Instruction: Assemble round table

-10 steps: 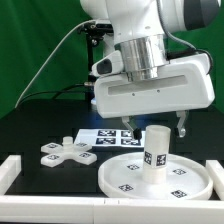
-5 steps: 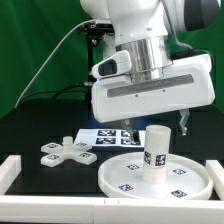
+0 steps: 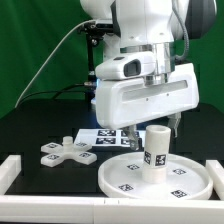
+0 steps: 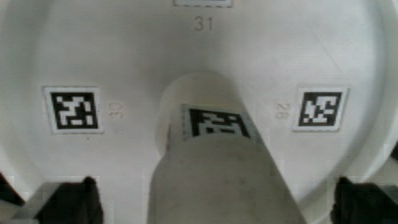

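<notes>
My gripper [image 3: 153,127] hangs directly above the cylindrical leg [image 3: 156,152], with my fingers [image 4: 71,200] spread wide and gripping nothing. The leg stands upright on the round disc [image 3: 115,172], its tagged top in the gap between my fingers. The cross-shaped base [image 3: 62,152] lies well apart from them, toward the exterior view's left.

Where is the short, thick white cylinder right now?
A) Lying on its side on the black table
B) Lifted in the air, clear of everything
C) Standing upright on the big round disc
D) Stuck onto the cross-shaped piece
C: the leg stands upright on the round disc, while the cross-shaped base lies apart on the black table, toward the exterior view's left.
</notes>
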